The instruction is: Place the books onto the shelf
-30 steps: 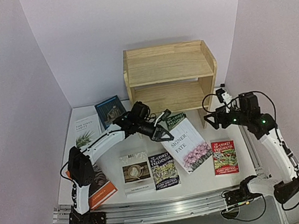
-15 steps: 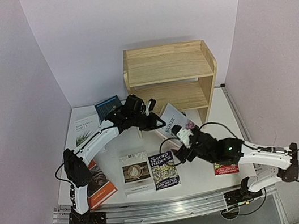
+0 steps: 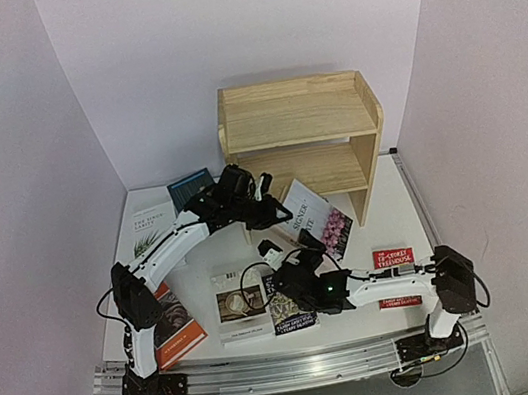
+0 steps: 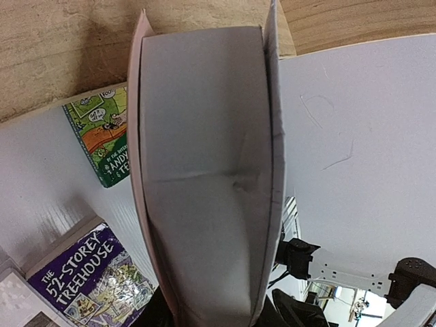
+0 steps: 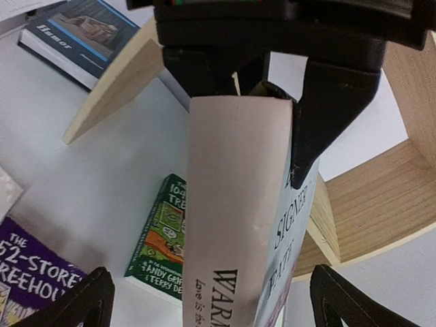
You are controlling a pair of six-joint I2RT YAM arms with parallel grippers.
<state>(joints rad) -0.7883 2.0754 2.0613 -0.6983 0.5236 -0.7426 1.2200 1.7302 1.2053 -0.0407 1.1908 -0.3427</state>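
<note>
Swung in from the right of the desk (image 3: 401, 225), the right gripper (image 3: 276, 254) now gapes wide open just beside the white book (image 3: 313, 220), which the left gripper (image 3: 271, 211) pinches by one end, tilted before the lower tier of the shelf (image 3: 300, 141). With both grippers this close, a mistimed handover could twist the book loose or jam it on the shelf edge.

A white book with pink flowers (image 3: 318, 219) tilts up just beside the wooden shelf (image 3: 298, 116). A blue book (image 3: 192, 189) and a red book (image 3: 393, 258) lie flat.

left end effector (image 3: 283, 214) clamped on white book (image 3: 315, 221) | right end effector (image 3: 275, 255) wide open, arm stretched low
</note>
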